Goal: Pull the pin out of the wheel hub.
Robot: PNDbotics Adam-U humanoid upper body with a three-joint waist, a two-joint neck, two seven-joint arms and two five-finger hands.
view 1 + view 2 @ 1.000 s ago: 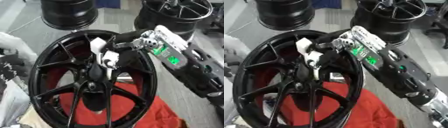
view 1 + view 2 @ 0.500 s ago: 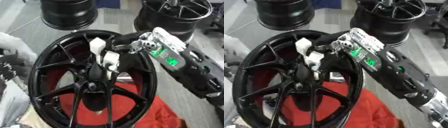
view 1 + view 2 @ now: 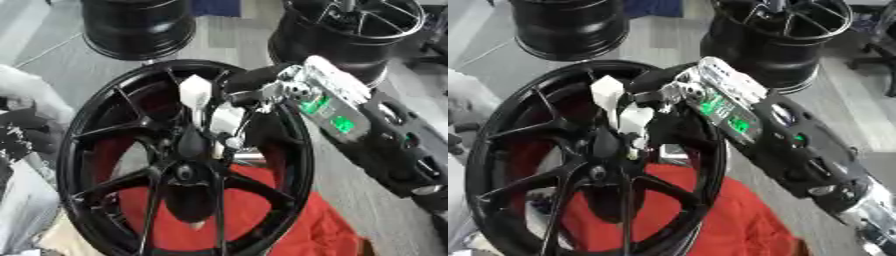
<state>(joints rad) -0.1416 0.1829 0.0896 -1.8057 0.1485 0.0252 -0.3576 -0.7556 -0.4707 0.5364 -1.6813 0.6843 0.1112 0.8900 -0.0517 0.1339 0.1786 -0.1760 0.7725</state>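
right robot hand (image 3: 262, 90) pinches the white pin (image 3: 196, 95) just above the black wheel hub (image 3: 188, 150).

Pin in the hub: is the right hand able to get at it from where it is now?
Probably yes. The right hand has reached in over the wheel rim, its fingers at the white pin above the hub; nothing seems to block it.

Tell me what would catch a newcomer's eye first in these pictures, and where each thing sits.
The big black spoked wheel fills the left and middle, standing over a red cloth. The robot's right hand reaches in from the right, its arm showing green lights, fingers curled at a white piece near the wheel hub; whether this is the pin cannot be told. Two more black wheels stand on the floor at the top.
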